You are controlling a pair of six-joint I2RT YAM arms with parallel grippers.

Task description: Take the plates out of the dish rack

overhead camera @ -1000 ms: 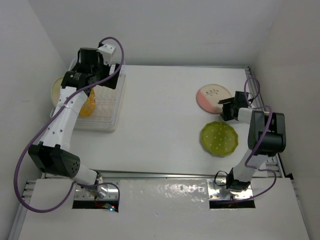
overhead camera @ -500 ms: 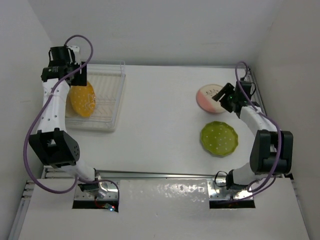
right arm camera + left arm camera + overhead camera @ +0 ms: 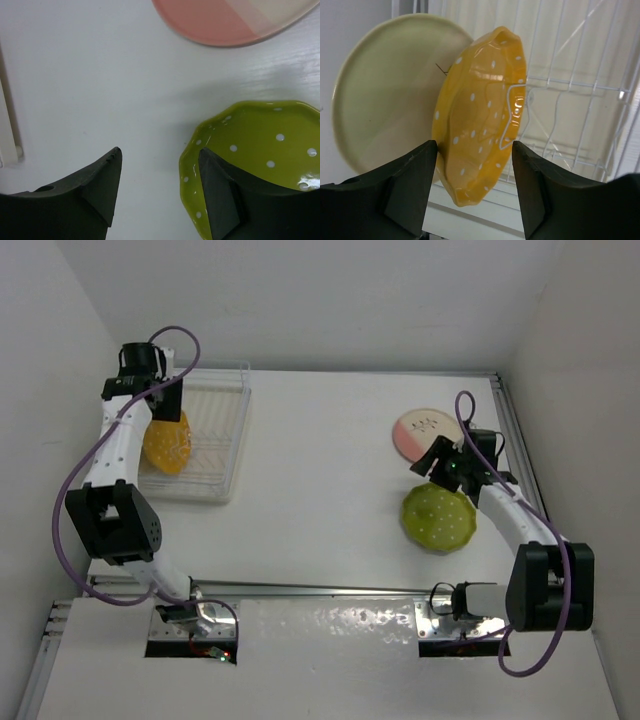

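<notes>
The orange plate with white dots (image 3: 166, 443) stands on edge in the clear dish rack (image 3: 226, 440). In the left wrist view the orange plate (image 3: 480, 115) leans beside the cream plate (image 3: 380, 95), among the rack's ribs (image 3: 580, 100). My left gripper (image 3: 163, 408) is open, and in its own view (image 3: 475, 165) its fingers straddle the orange plate's edge without touching it. The white-and-pink plate (image 3: 420, 432) and the green plate (image 3: 440, 518) lie flat on the table. My right gripper (image 3: 433, 462) is open and empty (image 3: 160, 170), one finger over the green plate's rim (image 3: 260, 135).
The white walls stand close behind and to the left of the rack. A metal rail (image 3: 520, 440) runs along the table's right edge. The white-and-pink plate (image 3: 225, 20) lies just beyond my right gripper. Bare white table (image 3: 320, 470) lies between the rack and the flat plates.
My left gripper has swung from the rack's far side to around the orange plate. My right gripper has moved from the white-and-pink plate to the green plate's far edge.
</notes>
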